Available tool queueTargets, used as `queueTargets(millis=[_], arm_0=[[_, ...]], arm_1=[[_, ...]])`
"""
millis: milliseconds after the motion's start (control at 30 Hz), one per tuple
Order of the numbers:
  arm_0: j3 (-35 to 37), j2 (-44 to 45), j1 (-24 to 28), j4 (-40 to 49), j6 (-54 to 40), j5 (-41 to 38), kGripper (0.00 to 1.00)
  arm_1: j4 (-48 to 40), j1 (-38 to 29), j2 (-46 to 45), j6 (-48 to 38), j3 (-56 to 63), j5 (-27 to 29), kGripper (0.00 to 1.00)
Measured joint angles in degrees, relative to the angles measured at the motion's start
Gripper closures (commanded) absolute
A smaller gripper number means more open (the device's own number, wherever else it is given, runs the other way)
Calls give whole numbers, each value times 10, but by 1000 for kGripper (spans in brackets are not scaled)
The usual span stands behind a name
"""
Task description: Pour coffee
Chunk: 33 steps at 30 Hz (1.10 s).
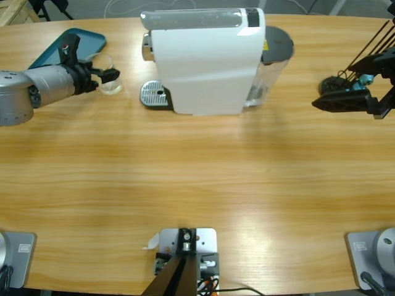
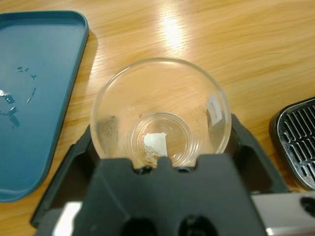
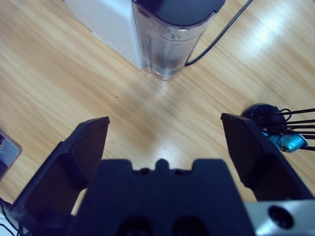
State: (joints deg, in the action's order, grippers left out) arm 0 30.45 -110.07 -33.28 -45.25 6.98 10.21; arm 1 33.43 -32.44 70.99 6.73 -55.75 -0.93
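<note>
Glass tumbler (image 2: 160,115) gripped by left hand (image 2: 160,162), beside tray (image 2: 34,98) edge | right hand (image 3: 165,142) spread wide over bare table (image 3: 59,83)

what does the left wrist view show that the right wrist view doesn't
Only the left wrist view shows the clear glass tumbler held between the left pincer's jaws, the wet teal plastic tray beside it, and the metal drip grille. Only the right wrist view shows the open, empty right pincer, the machine's clear water tank and a black cable. Both show the wooden table.
</note>
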Motion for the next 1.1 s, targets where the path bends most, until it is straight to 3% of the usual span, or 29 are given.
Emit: queueTargets(millis=[233, 433, 600, 800, 1100], arm_0=[[0, 0, 1, -1, -10, -22, 683], [-19, 19, -2, -4, -36, -98, 683], [-32, 89, -11, 36, -47, -165, 682], [-32, 173, -16, 113, -70, -169, 681], [12, 125, -44, 119, -79, -174, 681]], arm_1=[[-1, 0, 0, 0, 4, 0, 0], [-1, 0, -1, 0, 5, 0, 0], [0, 1, -16, 0, 5, 0, 0], [9, 1, -51, 0, 17, 0, 0], [37, 1, -99, 0, 27, 0, 0]])
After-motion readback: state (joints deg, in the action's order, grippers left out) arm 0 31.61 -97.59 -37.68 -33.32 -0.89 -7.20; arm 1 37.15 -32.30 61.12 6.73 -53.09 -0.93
